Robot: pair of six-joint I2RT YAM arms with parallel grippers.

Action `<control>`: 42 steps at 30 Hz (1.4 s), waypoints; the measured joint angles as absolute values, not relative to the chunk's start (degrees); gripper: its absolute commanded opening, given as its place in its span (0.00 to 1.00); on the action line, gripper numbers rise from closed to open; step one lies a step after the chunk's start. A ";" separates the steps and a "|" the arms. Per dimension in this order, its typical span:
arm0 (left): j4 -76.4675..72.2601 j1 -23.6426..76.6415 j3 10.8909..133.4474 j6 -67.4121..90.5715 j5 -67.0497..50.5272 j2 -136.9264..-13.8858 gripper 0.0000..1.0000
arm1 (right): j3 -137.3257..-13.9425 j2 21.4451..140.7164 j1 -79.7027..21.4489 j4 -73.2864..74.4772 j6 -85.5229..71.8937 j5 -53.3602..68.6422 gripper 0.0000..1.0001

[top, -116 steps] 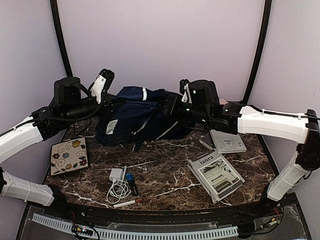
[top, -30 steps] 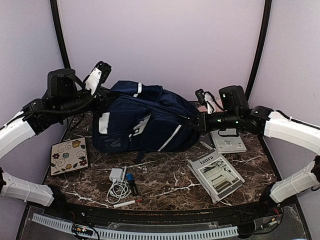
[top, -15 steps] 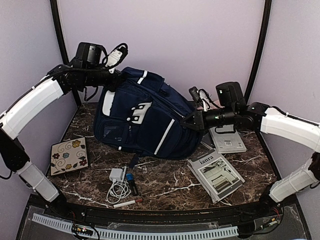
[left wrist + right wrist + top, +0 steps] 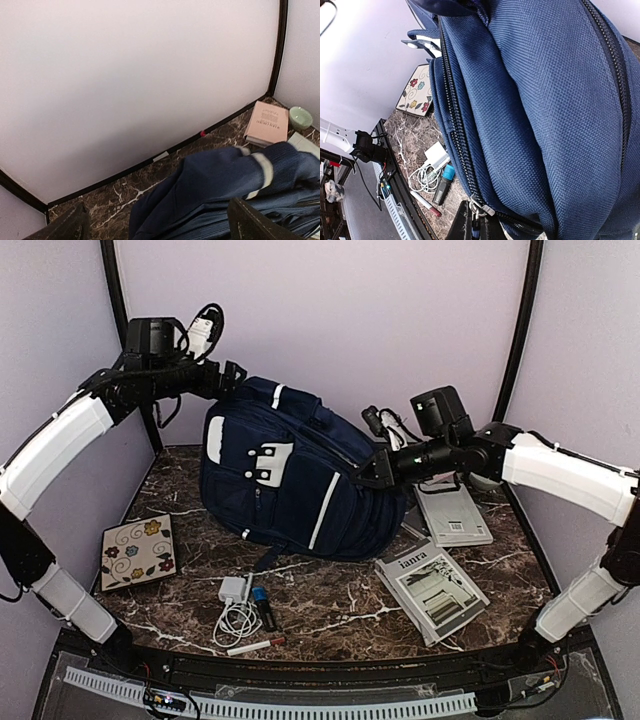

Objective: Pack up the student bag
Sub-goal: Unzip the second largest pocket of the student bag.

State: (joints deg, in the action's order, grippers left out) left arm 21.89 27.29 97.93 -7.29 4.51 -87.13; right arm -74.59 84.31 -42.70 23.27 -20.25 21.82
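The student bag [image 4: 290, 480], a big navy backpack with white stripes, stands upright at the middle back of the table. My left gripper [image 4: 228, 378] hovers at its upper left corner. In the left wrist view the left gripper [image 4: 162, 225] is open, its two fingers wide apart with the bag's top fabric [image 4: 220, 175] under the gap. My right gripper [image 4: 372, 472] is at the bag's right side. The right wrist view shows it [image 4: 481, 231] shut on the metal zipper pull [image 4: 481, 209] of a long zip on the student bag [image 4: 545, 100].
A flowered tile [image 4: 138, 551] lies at the left. A white charger with cable [image 4: 236, 605], a blue-capped stick [image 4: 262, 608] and a pen [image 4: 255, 645] lie in front. Two booklets [image 4: 432, 590] [image 4: 455, 520] lie on the right. A pink book [image 4: 268, 122] and green bowl [image 4: 300, 116] sit behind the bag.
The left gripper has opened and let go of the bag's top. The bag, raised from lying flat, now stands more upright. The right gripper moved slightly up and left, still on the zipper pull.
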 measured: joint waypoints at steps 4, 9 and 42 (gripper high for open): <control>19.53 26.83 97.78 -7.81 2.66 -83.15 0.93 | -76.84 85.67 -43.03 24.97 -18.74 21.82 0.00; 16.53 27.49 92.68 -12.58 -13.04 -77.03 0.85 | -77.38 85.95 -43.88 26.17 -17.39 22.00 0.00; 17.78 50.50 81.56 -65.08 -10.61 -91.64 0.75 | -78.08 86.59 -45.63 26.68 -16.62 22.06 0.00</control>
State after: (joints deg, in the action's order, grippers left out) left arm 17.78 50.50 81.56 -65.08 -10.61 -91.64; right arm -78.08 86.59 -45.63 26.68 -16.62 22.06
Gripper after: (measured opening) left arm 0.694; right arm 0.025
